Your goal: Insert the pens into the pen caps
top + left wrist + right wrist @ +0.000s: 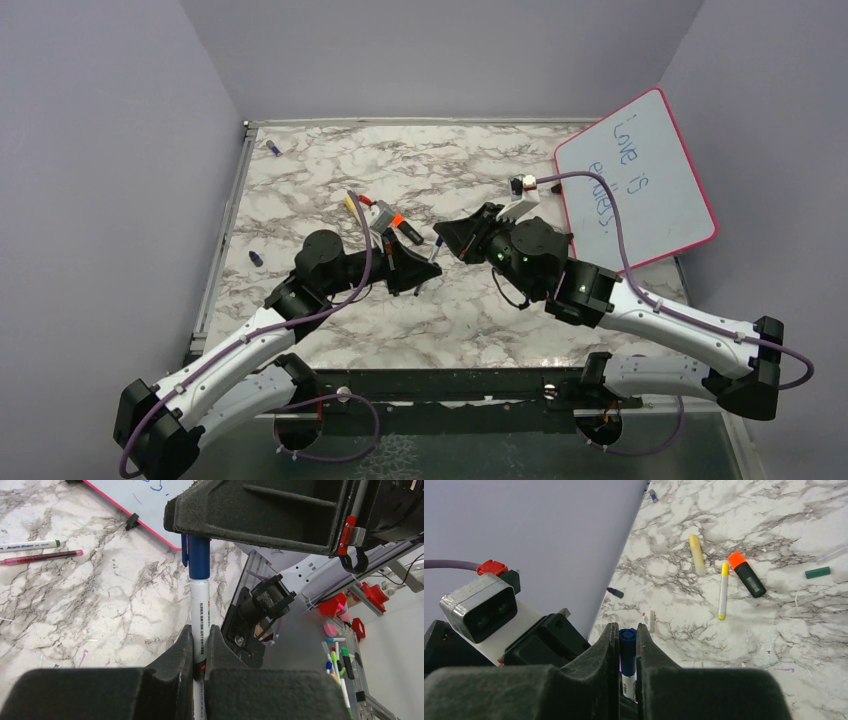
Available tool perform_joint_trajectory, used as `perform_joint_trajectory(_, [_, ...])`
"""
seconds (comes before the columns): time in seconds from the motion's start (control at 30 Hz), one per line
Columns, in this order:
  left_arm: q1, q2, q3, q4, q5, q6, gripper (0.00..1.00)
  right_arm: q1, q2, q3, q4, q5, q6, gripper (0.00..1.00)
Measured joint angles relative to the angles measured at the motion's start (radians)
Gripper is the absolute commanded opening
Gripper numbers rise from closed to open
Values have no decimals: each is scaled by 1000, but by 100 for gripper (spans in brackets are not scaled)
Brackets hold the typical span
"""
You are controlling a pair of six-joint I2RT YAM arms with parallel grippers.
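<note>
Your left hand (200, 632) clamps 1 white pen (199, 605); your right hand (627, 629) clamps the blue cap (627, 647) (sitting on the pen's end).

"What is the table (330, 160) like?"

"Its top is white with gray swirls, like marble. A metal rail (222, 235) runs down the table's left edge."

"And the walls?"

"Pale purple and plain. The left wall (100, 150), the back wall (440, 50) and the right wall (770, 100) close in the table."

"Anything else?"

"A whiteboard (660, 150) with a pink frame and blue writing sits at the table's right edge. The light is soft."
</note>
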Motion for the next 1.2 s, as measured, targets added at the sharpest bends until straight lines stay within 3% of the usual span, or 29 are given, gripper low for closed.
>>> perform_joint_trajectory(0.37, [-7, 2, 53, -119, -56, 0, 0, -39, -7, -74, 92, -89, 63, 1])
perform_joint_trajectory(0.9, [-7, 135, 280, -336, -120, 74, 0, -94, -8, -183, 363, -101, 78, 1])
perform_joint_trajectory(1.2, [-3, 167, 293, -346, -97, 82, 0, -100, -19, -198, 364, -83, 70, 1])
